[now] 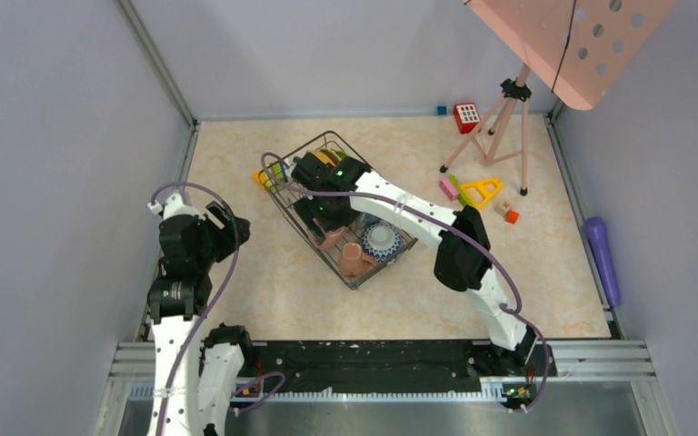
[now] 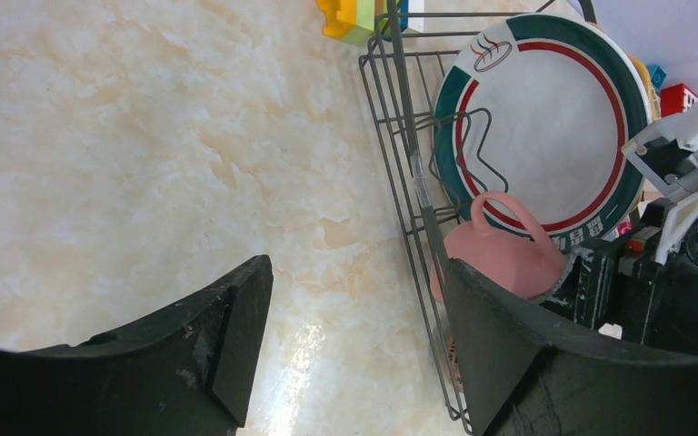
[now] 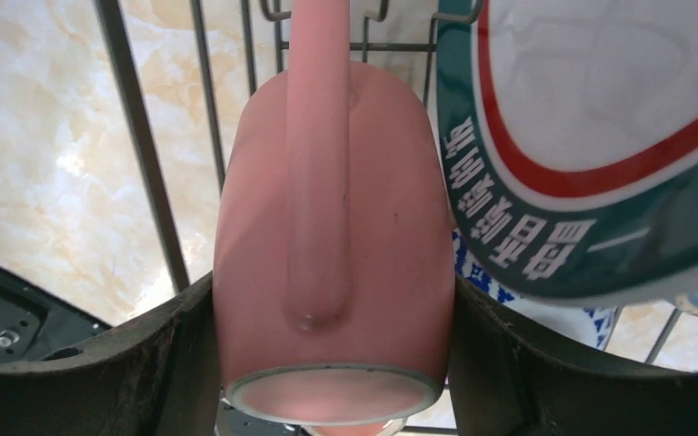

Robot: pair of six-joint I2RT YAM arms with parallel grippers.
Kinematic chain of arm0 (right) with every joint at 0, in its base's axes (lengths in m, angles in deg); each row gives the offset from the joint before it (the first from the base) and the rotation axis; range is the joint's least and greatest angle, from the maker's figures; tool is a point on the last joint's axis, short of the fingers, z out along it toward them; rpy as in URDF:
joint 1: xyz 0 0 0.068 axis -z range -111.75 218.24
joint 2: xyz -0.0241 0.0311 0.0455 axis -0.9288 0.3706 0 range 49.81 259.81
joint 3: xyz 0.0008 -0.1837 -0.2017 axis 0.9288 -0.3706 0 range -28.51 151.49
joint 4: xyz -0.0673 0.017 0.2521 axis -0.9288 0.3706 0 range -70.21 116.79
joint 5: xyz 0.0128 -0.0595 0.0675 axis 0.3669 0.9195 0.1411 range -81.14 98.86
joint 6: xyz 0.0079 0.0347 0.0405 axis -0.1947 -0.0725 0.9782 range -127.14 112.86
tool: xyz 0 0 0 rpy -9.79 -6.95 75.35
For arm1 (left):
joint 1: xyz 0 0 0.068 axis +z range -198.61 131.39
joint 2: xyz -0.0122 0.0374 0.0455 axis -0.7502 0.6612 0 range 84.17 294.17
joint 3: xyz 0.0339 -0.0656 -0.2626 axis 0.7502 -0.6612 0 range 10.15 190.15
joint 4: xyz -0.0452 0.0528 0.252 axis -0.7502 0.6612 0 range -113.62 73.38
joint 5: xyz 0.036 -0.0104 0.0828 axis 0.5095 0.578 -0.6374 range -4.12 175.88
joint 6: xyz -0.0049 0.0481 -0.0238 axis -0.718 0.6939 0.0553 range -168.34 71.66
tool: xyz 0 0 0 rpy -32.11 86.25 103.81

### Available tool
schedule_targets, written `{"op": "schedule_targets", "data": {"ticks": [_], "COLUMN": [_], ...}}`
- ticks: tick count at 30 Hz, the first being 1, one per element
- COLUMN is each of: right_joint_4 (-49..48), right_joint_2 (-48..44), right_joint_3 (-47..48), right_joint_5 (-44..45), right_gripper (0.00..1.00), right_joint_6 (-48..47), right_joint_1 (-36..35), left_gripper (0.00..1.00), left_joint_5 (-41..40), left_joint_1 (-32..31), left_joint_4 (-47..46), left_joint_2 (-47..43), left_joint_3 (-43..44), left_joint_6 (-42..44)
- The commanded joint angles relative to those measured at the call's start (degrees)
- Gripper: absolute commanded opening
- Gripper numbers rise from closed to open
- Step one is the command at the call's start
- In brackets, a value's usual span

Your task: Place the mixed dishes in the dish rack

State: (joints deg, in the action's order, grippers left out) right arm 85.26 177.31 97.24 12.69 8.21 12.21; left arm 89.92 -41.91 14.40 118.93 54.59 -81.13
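The dish rack, a dark wire basket, lies diagonally mid-table. Inside it my right gripper is shut on a pink mug, fingers pressed against both its sides, handle facing the camera. Close beside this mug a white plate with green-red rim stands upright. A blue-white patterned bowl and another pink mug lie at the rack's near end. My left gripper hangs open over bare table just left of the rack wire, with nothing between its fingers. Other dishes are hidden under the right arm.
A yellow-green piece sits at the rack's far end. Toy blocks and a red cube lie at the back right by a pink tripod stand. A purple cylinder lies along the right wall.
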Motion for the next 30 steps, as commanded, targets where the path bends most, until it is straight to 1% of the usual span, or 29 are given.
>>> {"op": "schedule_targets", "data": {"ticks": [1,5,7,8,9,10,11,13,15,16,18,19,24,30], "right_joint_4": [0.8,0.5,0.3,0.2,0.2,0.1,0.1,0.2,0.6,1.1,2.8,4.0,10.1,11.5], "right_joint_2": [1.0,2.2,2.7,3.0,3.3,3.4,3.4,3.4,3.2,3.3,3.7,3.9,5.8,7.8], "right_joint_3": [6.0,6.6,7.0,7.2,7.4,7.6,7.6,7.7,8.0,8.3,9.7,10.5,14.0,14.0], "right_joint_5": [0.7,0.5,0.4,0.1,0.1,0.2,0.2,0.6,1.1,1.6,3.0,3.7,5.4,5.3], "right_gripper": [0.0,0.01,0.1,0.16,0.26,0.39,0.44,0.49,0.5,0.46,0.3,0.25,0.18,0.17], "right_joint_6": [1.2,1.0,1.0,1.0,1.1,1.1,1.2,1.1,1.1,1.1,1.4,1.6,2.1,2.0], "right_joint_1": [-0.9,-0.8,-0.8,-0.8,-0.9,-0.8,-0.8,-0.8,-0.8,-0.8,-0.9,-0.8,-0.9,-1.0], "left_gripper": [0.75,0.75,0.75,0.75,0.75,0.75,0.75,0.75,0.75,0.75,0.75,0.75,0.75,0.75], "left_joint_5": [0.6,1.0,1.0,1.0,1.0,1.0,0.9,0.9,0.9,0.9,1.0,1.0,1.2,1.5], "left_joint_1": [0.2,0.2,0.2,0.2,0.2,0.2,0.2,0.2,0.2,0.2,0.2,0.2,0.3,0.2], "left_joint_4": [-3.1,-3.3,-3.3,-3.2,-3.1,-3.1,-3.0,-3.0,-3.0,-3.0,-3.0,-3.0,-3.1,-3.2], "left_joint_2": [0.1,0.5,0.7,0.7,0.8,0.8,0.8,0.8,0.8,0.8,1.0,1.0,1.3,1.6], "left_joint_3": [-0.3,-0.5,-0.5,-0.5,-0.5,-0.5,-0.5,-0.6,-0.5,-0.6,-0.6,-0.6,-0.5,-0.5], "left_joint_6": [1.1,1.1,1.2,1.2,1.2,1.3,1.3,1.4,1.3,1.3,1.3,1.3,1.3,1.3]}}
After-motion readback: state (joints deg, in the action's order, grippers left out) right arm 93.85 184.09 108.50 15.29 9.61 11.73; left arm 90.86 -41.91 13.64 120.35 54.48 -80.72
